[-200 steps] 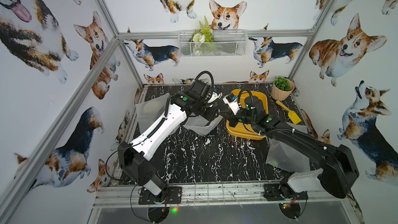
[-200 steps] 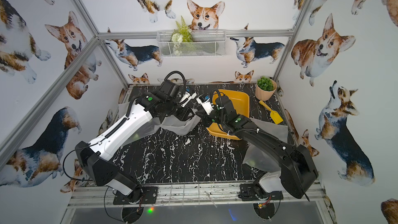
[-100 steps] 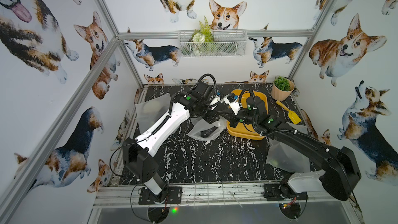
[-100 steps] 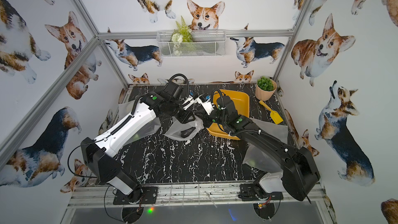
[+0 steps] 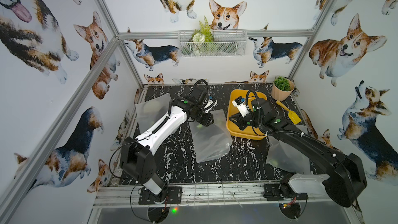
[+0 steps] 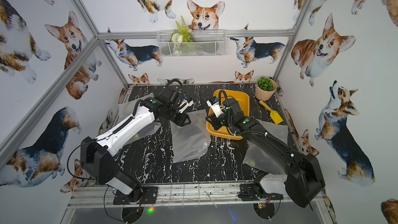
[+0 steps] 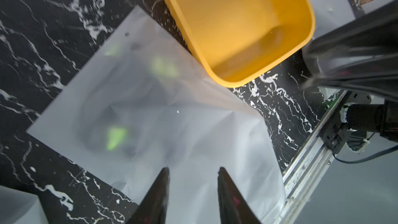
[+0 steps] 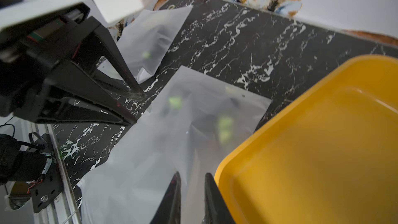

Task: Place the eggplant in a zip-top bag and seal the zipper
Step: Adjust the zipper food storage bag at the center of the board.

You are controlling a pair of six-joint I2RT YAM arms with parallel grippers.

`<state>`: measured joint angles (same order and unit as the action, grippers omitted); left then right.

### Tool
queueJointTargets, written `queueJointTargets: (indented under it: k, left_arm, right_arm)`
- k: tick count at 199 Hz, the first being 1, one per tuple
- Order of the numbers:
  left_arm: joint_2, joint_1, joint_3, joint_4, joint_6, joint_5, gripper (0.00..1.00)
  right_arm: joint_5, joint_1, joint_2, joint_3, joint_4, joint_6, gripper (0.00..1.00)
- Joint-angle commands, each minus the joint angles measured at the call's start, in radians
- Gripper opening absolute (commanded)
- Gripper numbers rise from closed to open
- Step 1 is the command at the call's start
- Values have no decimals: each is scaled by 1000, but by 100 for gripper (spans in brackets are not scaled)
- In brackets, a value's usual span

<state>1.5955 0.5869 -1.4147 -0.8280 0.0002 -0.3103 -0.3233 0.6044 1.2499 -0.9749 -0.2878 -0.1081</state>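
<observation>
Black marble-look table (image 5: 176,147) with white veins, metal rail (image 5: 204,192) along the near edge. Corgi-papered walls (image 5: 64,65) on three sides, wire basket (image 5: 212,44) of greenery on the back one. Far right corner: potted plant (image 5: 282,88), with a yellow scoop (image 5: 290,114) just beside it. Yellow tray (image 5: 231,127) right of centre. Frosted bag (image 5: 210,142) lies flat mid-table, one edge against the tray. Two spare bags: one far left (image 5: 150,110), one under my right arm (image 5: 286,158). Eggplant (image 7: 105,126): a dark blur with a green patch showing through the centre bag near its far end, so inside it as far as the frosting lets me judge. Zipper closed or not, cannot tell. My left gripper (image 7: 192,170) hovers above the bag, fingers well apart, nothing between them. My right gripper (image 8: 192,175) is over the tray's near left rim, fingers parted by a narrow gap, also empty. Change: a second ago the bag hung crumpled in the air between both grippers. Half a second ago it sagged with a dark lump in it. Now it is down and flat, and both grippers have let go.
</observation>
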Motion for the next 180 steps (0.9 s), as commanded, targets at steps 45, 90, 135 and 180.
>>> queueJointTargets:
  k: [45,90,135,180]
  left_arm:
    - [-174,44,374,253,-348,159,39]
    - [-183,48,515,334,-359,173,35]
    - [-145,48,553,401,-371,149,30]
    - [-133,47,612,421,-368,137,27]
  right_arm:
    - [71,141,-222,183,-221,-496,18]
    - [171,277,-168,240,-41,-579,16]
    - [253,282,-38,204,21,-535,15]
    - [230,284,42,182,34,-524,14]
